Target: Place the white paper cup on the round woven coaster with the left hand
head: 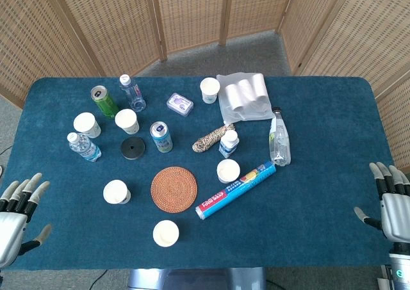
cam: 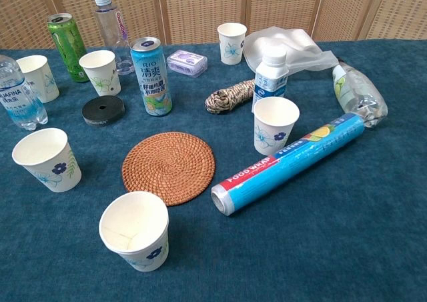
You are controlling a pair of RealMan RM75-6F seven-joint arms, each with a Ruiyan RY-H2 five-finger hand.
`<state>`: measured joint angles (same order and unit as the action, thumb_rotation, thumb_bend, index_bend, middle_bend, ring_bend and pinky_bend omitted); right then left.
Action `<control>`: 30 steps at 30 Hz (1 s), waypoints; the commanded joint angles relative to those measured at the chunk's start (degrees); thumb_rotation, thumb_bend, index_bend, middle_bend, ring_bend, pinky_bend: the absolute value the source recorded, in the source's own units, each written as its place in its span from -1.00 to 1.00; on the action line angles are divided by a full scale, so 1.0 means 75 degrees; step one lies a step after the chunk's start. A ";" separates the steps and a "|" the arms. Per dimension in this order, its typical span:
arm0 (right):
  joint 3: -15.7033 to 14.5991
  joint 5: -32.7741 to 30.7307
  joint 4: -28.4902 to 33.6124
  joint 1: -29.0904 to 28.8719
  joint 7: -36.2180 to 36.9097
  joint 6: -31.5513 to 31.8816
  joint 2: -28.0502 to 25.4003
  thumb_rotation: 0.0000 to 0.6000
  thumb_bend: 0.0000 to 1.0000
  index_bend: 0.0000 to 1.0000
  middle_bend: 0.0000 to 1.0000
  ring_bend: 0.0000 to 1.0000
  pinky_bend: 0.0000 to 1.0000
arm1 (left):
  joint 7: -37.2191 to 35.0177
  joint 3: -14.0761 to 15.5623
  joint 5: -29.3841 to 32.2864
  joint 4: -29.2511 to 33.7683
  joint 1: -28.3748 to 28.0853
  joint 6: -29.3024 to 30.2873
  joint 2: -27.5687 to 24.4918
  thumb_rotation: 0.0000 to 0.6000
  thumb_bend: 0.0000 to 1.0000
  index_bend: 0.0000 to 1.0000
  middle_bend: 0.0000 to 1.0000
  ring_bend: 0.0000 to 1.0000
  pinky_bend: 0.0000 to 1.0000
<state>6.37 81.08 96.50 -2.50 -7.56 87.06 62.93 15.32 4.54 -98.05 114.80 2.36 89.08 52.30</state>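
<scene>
1. The round woven coaster lies flat on the blue table, a little toward my near edge of centre, with nothing standing on it.
2. 3 white paper cups ring it closely. From the coaster in the head view, the nearest cup stands at 6 o'clock, just clear of the rim; another cup stands at 9 o'clock; a third cup stands at 2 o'clock. All 3 are upright and open-mouthed.
3. A food wrap roll lies at 3 o'clock from the coaster, slanting, just beside the third cup.
4. At 12 o'clock from the coaster stands a blue drink can, with a black disc at 11 o'clock.
5. A coil of rope and a small white bottle sit at 1 o'clock.
6. Further back are 3 more cups, a green can and a clear plastic bag.
7. My left hand hovers at the table's near left corner, well apart from every cup, fingers spread and holding nothing.
8. My right hand hangs at the near right edge, fingers likewise apart and empty.
</scene>
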 commanded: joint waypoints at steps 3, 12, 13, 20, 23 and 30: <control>-0.0040 0.0001 0.0034 -0.0015 0.0050 -0.0085 0.0002 1.00 -0.59 -1.00 -1.00 -1.00 -0.73 | -0.0006 0.0018 0.0010 -0.0017 -0.0017 -0.0069 0.0005 1.00 -0.30 -1.00 -1.00 -1.00 -1.00; 0.0006 -0.0101 0.0111 -0.0040 0.0081 -0.0138 0.0011 1.00 -0.58 -1.00 -1.00 -1.00 -0.71 | -0.0222 -0.0066 0.0251 -0.0251 -0.0363 -0.0675 0.0149 1.00 -0.30 -1.00 -1.00 -1.00 -1.00; 0.0012 -0.0144 0.0091 -0.0050 0.0096 -0.0177 0.0025 1.00 -0.58 -1.00 -1.00 -1.00 -0.70 | -0.0274 -0.0101 0.0320 -0.0283 -0.0465 -0.0832 0.0169 1.00 -0.30 -1.00 -1.00 -1.00 -1.00; -0.0050 0.0001 -0.0009 -0.0047 0.0213 -0.0159 0.0057 1.00 -0.56 -1.00 -1.00 -1.00 -0.69 | -0.0873 -0.0503 0.1000 -0.0786 -0.1383 -0.2133 0.0673 1.00 -0.32 -1.00 -1.00 -1.00 -1.00; -0.0075 0.0130 0.0081 0.0000 0.0211 -0.0031 -0.0010 1.00 -0.56 -1.00 -1.00 -1.00 -0.70 | -0.0746 -0.0563 0.1177 -0.0844 -0.1690 -0.2593 0.0799 1.00 -0.37 -1.00 -1.00 -1.00 -1.00; -0.0054 0.0082 0.0179 0.0007 0.0270 -0.0050 -0.0106 1.00 -0.56 -1.00 -1.00 -1.00 -0.69 | 0.0110 -0.0745 0.1578 -0.0758 -0.2340 -0.3384 0.1129 1.00 -0.42 -1.00 -1.00 -1.00 -1.00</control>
<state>5.95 81.70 97.85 -2.44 -5.54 86.68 62.13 14.81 -0.55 -87.06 109.01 -14.09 64.82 59.92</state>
